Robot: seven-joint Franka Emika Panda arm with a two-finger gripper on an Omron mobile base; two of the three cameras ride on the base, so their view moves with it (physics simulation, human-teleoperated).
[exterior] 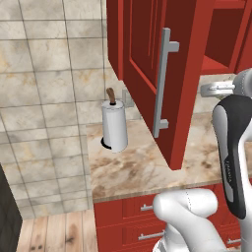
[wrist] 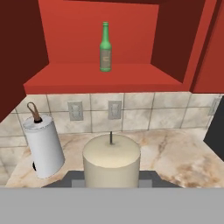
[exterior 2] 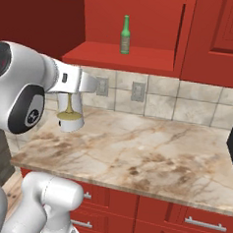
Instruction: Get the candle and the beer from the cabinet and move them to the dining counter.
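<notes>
The cream-white candle (wrist: 111,161) on its brass holder is gripped by the pincer (wrist: 111,181) above the marbled tabletop (exterior 2: 150,155), while the green glass beer bottle (exterior 2: 125,35) is left on the red cabinet (exterior 2: 137,58) shelf.

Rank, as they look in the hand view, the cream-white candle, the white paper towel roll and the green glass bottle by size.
1. White paper towel roll and cream-white candle: look alike in size; the candle sits nearest the camera, so unsure.
2. Green glass bottle: smallest, but farthest back in the cabinet.

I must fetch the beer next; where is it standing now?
The beer stands upright on the open cabinet's shelf, above the wall outlets, up and right of the candle in the right base view.
</notes>
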